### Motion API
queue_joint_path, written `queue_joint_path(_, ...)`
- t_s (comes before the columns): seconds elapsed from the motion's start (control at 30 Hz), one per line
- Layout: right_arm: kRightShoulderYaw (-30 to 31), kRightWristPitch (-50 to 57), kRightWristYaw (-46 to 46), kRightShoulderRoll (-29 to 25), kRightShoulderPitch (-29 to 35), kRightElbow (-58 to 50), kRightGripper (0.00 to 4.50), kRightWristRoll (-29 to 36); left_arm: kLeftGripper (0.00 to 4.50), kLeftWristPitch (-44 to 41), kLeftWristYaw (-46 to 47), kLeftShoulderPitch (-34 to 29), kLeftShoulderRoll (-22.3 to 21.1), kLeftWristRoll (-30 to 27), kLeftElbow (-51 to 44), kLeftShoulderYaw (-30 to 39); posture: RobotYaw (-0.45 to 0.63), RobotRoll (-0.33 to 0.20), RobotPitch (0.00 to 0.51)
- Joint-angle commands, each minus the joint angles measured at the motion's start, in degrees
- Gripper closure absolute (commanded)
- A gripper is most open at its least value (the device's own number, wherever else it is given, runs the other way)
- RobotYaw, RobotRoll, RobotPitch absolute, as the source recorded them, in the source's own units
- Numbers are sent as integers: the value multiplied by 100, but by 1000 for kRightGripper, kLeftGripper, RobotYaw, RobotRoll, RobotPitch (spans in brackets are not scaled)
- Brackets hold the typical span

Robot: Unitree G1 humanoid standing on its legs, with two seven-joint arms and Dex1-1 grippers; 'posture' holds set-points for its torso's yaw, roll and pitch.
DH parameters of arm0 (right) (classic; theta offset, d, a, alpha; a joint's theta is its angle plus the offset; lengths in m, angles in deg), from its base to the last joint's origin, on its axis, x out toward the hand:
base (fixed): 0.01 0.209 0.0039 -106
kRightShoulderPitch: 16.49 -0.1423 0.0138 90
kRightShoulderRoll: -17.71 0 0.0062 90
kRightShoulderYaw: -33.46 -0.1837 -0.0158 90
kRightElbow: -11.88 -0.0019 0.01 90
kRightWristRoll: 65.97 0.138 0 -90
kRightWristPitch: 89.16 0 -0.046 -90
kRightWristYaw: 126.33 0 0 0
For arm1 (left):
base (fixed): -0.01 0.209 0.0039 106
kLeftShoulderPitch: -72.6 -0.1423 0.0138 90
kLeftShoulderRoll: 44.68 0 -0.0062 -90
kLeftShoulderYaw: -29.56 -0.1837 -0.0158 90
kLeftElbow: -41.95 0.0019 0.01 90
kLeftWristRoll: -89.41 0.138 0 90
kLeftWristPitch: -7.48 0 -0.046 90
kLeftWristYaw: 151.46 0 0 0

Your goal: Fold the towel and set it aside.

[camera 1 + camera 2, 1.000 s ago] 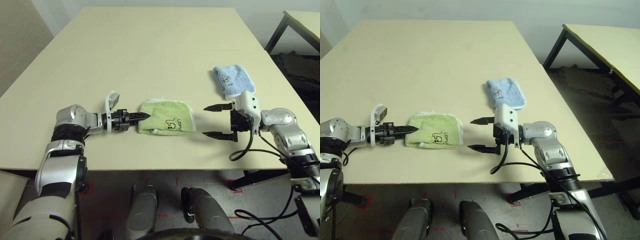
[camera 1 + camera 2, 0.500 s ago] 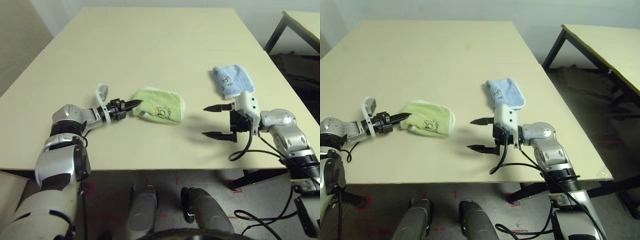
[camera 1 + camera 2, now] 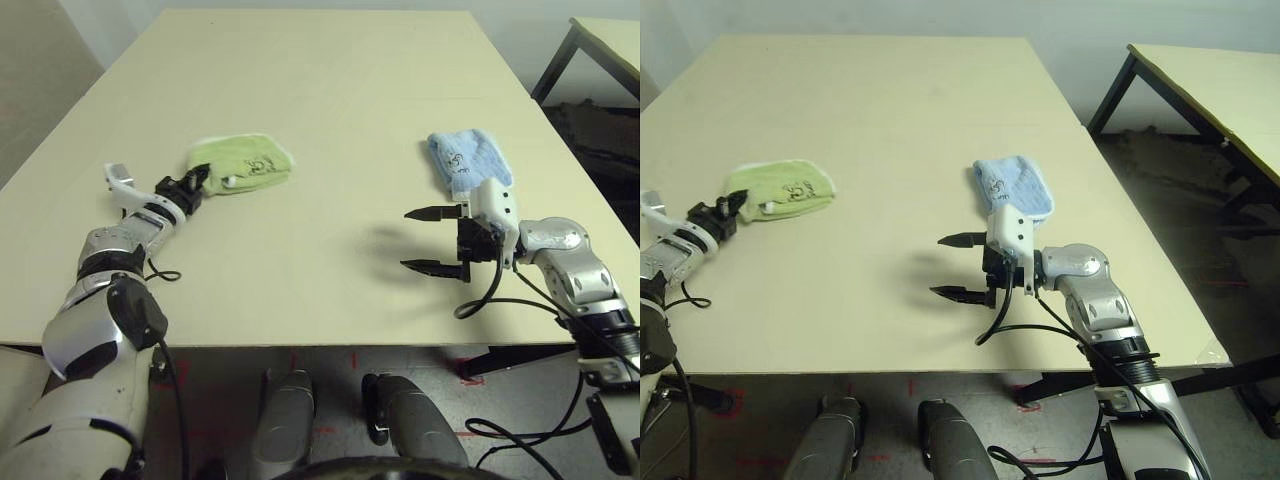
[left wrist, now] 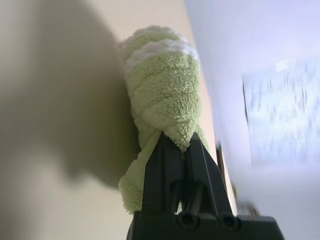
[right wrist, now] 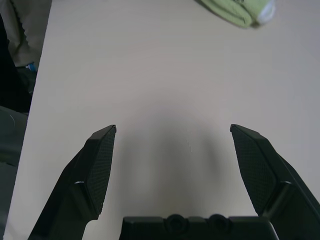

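One green towel (image 3: 243,164) lies well inside the table's edges (image 3: 200,343).

Likely a lab, plain beige table (image 3: 330,90), second table (image 3: 1230,90), red floor marks, bare pale walls

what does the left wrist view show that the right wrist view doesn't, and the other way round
Left wrist view: the left gripper with its fingers shut on the green towel, and a pale sheet beyond the table.
Right wrist view: the right gripper, open with nothing between its fingers.
Both: part of the green towel and the tabletop.
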State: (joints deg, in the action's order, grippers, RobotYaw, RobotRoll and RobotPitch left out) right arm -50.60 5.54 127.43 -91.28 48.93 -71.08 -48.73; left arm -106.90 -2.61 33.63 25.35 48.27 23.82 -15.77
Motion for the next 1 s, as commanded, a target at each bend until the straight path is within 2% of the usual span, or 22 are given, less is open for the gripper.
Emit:
queue_joint_path(0.03,4,41,-22,-13,85,-114,0,53,4479,663,284,-128,-173,-134,108,322,19,0,153)
queue_joint_path(0.2,0,59,-18,-20,77,-105,0,57,4479,1036,616,-238,-242,-221,164,552,19,0,153)
queue_joint_path(0.53,10,41,-23,6,24,-60,0,47,4479,1199,910,-356,-113,-244,160,635,28,0,149)
queue_joint_path(1.0,64,86,-110,72,79,-155,0,36,4479,1468,1613,-380,313,-420,70,841,25,0,149)
